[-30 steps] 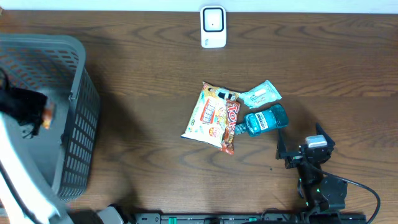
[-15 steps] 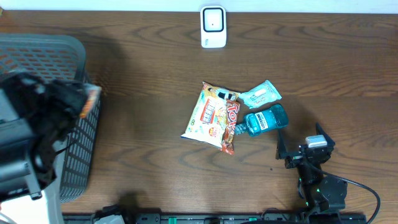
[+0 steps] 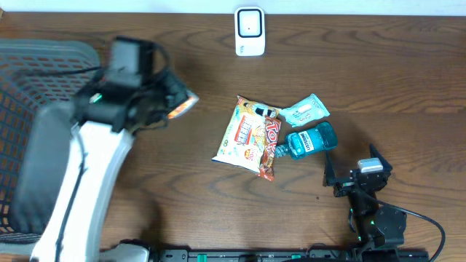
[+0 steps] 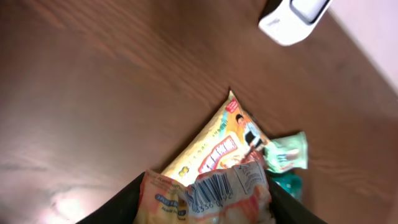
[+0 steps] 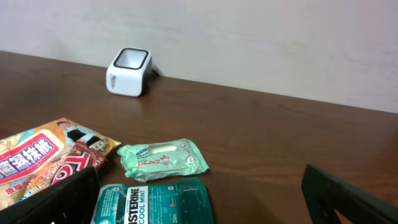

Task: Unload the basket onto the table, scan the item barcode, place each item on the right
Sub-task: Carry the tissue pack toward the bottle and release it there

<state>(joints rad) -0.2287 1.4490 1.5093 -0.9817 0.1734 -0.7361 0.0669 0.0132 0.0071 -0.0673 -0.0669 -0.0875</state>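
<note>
Now, your left gripper (image 3: 177, 106) is closed on a small orange snack packet (image 4: 205, 194), one finger on each side. The packet is up off the table (image 3: 378, 65), and its barcode (image 4: 208, 185) faces the wrist camera. The white scanner (image 3: 249, 31) stands far ahead of this gripper and off to one side, well apart from the packet. The packet is not over the scanner.

Past the tips of the left gripper, down on the table, lies a yellow snack bag (image 3: 242, 135). A red candy bar (image 3: 270, 147) lies on the edge of that bag. Beyond them are a green wipes pack (image 3: 306, 110) and a blue Listerine bottle (image 3: 309, 140), which lies flat and touches the candy bar. The grey basket (image 3: 44, 65) is behind the left arm.

Your right gripper (image 3: 353, 169) has its fingers spread wide with nothing in them. It is held well above the table. The Listerine bottle is just in front of it, and the wipes pack is a bit further on. The scanner is far ahead of it, to its left.
</note>
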